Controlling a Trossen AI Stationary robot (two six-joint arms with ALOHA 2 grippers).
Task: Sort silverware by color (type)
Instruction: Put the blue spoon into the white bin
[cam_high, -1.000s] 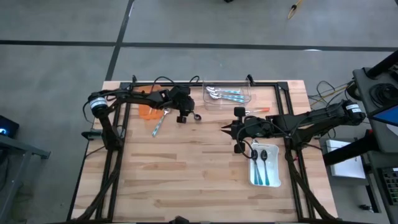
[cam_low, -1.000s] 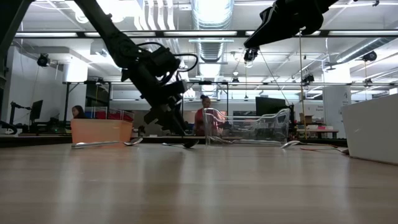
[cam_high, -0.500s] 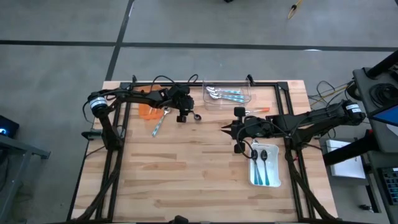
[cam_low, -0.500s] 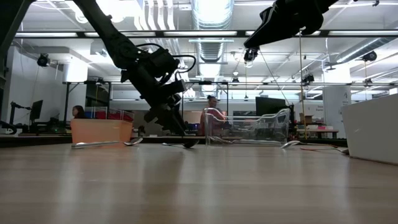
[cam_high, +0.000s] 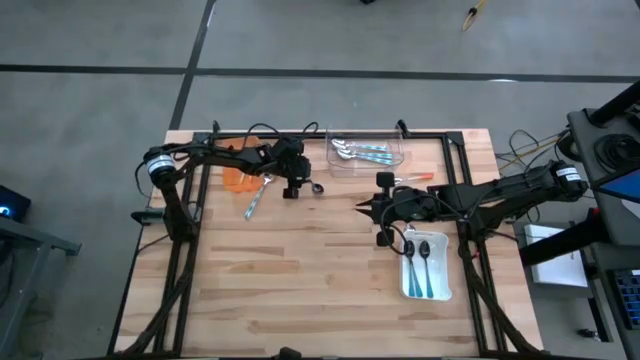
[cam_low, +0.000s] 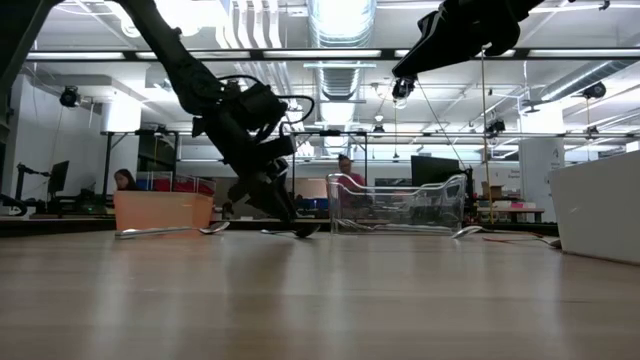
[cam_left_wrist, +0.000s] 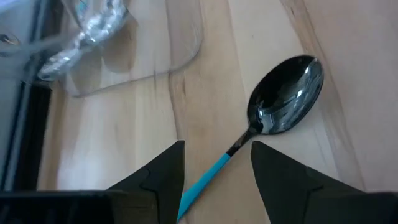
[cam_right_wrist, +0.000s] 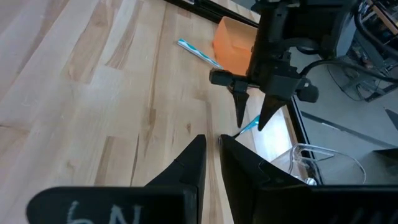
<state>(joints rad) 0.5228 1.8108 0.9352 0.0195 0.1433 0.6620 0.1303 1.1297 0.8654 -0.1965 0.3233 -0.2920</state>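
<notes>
Spanning both arms, the wooden table (cam_high: 300, 270) is shown from above. The left gripper (cam_high: 294, 188) is lowered with fingers spread, straddling the teal-handled spoon (cam_left_wrist: 273, 118) lying beside the clear tray (cam_high: 368, 152), nothing gripped. The right gripper (cam_high: 368, 211) is held nearly closed, empty, mid-table.

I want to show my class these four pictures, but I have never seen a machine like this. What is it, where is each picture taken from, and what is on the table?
It is a robot with two dark arms at a wooden table, sorting spoons. One picture looks down from above, one looks level across the table, and two come from cameras on the wrists. The left gripper hangs with open fingers astride a teal-handled spoon, not gripping it. The right gripper waits mid-table, shut and empty. There is a clear tray of spoons, an orange tray and a white tray with two spoons.
</notes>
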